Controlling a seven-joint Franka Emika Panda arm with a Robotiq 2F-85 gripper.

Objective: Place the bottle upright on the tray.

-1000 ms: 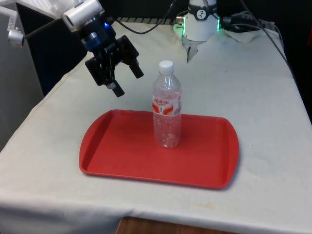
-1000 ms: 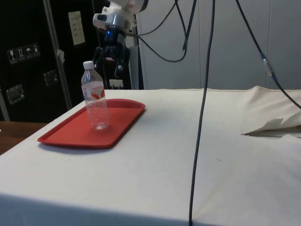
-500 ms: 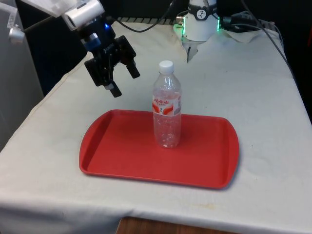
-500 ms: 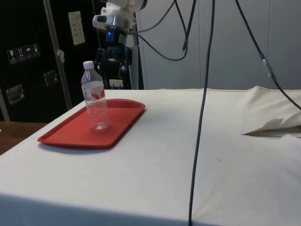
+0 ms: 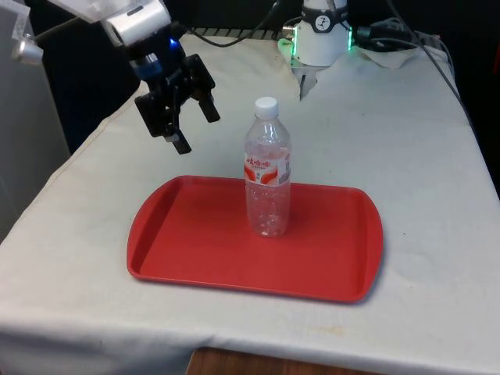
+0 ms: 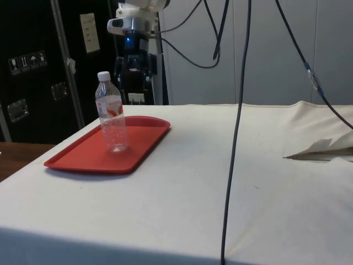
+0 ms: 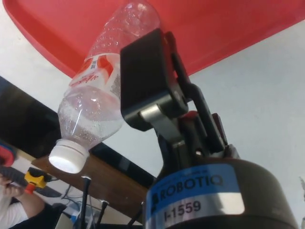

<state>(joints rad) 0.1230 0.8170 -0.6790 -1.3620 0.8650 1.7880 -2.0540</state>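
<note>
Robotics lab, cloth-covered table [image 5: 406, 156], hanging cables [image 6: 237, 110], dark cabinets [image 6: 33, 72]

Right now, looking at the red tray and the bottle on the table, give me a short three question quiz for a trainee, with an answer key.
1. True or false: the bottle stands upright on the tray.
2. What is the gripper holding? A) the bottle B) the tray C) nothing
3. Fill in: the bottle's cap is ___ in colour.

Key
1. True. Its base rests on the tray floor and its cap is on top.
2. C. The gripper is open and hangs in the air, apart from the bottle, toward the front view's left.
3. White.
</note>
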